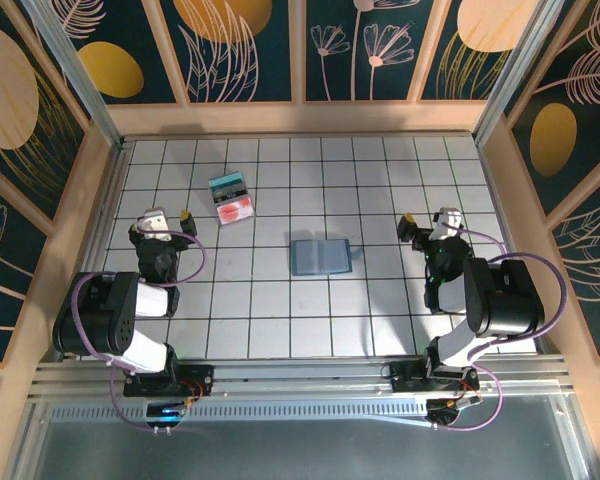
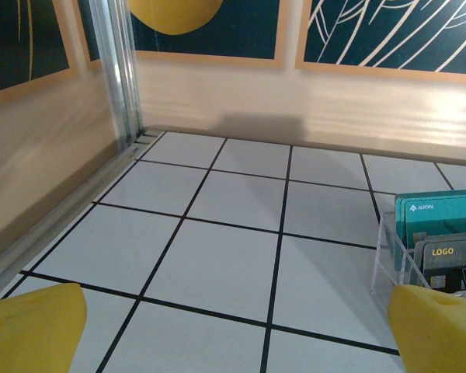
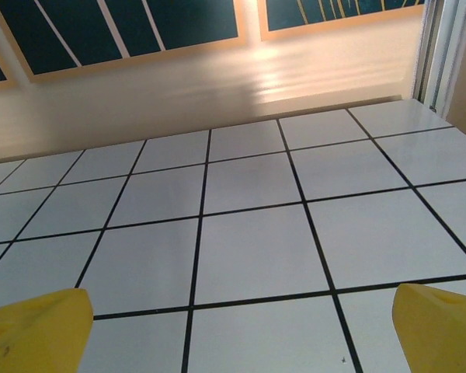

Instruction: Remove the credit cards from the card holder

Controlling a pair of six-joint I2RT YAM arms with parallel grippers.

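Left gripper (image 1: 165, 216) (image 2: 233, 334): yellow-tipped jaws spread wide, nothing held, above white tiled table (image 1: 280, 310) near left wall. Clear plastic stand of teal and red-pink cards (image 1: 231, 199) (image 2: 386, 256) just right of it, farther back. Slate-blue soft bifold card holder (image 1: 320, 256) lies open, flat, mid-table, between arms. Right gripper (image 1: 435, 220) (image 3: 233, 334): jaws wide, empty, near right wall.

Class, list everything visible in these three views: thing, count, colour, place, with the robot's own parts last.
card holder: one, slate-blue, lying open mid-table between the arms.
clear stand: one, transparent, left of the card holder, farther back.
cards: several, teal, grey and red-pink, in the stand.
table: one, white tiles with black lines.
walls: several, dark teal with yellow shapes, around the table.
left end effector: one, yellow fingers, open, left of the stand.
right end effector: one, yellow fingers, open, over bare tiles at right.
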